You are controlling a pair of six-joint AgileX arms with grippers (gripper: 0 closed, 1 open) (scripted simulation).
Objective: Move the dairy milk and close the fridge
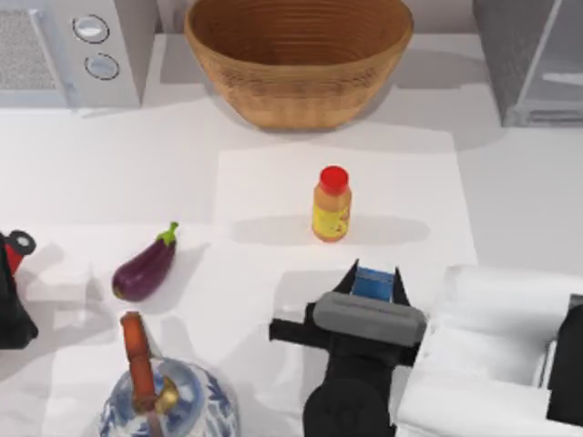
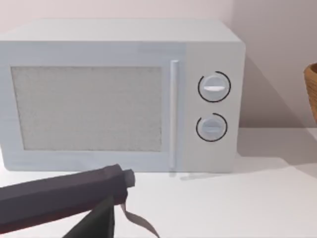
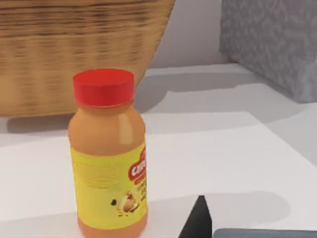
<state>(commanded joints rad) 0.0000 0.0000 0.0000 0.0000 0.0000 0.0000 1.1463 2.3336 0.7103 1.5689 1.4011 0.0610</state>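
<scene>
Your right gripper (image 1: 375,284), near the tabletop's front edge, straddles the dairy milk (image 1: 374,286); grip unclear. Swinging leftward could topple the bottle (image 1: 332,204).

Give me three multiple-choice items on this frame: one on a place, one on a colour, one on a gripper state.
1. Where does the wicker basket stand?
A. between the microwave and the fridge
B. beside the teapot
C. at the table's near right corner

2. What colour is the bottle cap?
A. blue
B. red
C. white

3. What does the right gripper have between its fingers?
A. the eggplant
B. nothing
C. the dairy milk

Answers: 1 A, the top view shows it at the back, flanked by both appliances. 2 B, the cap is red in the top and right wrist views. 3 C, the blue carton sits between the dark fingers.
</scene>
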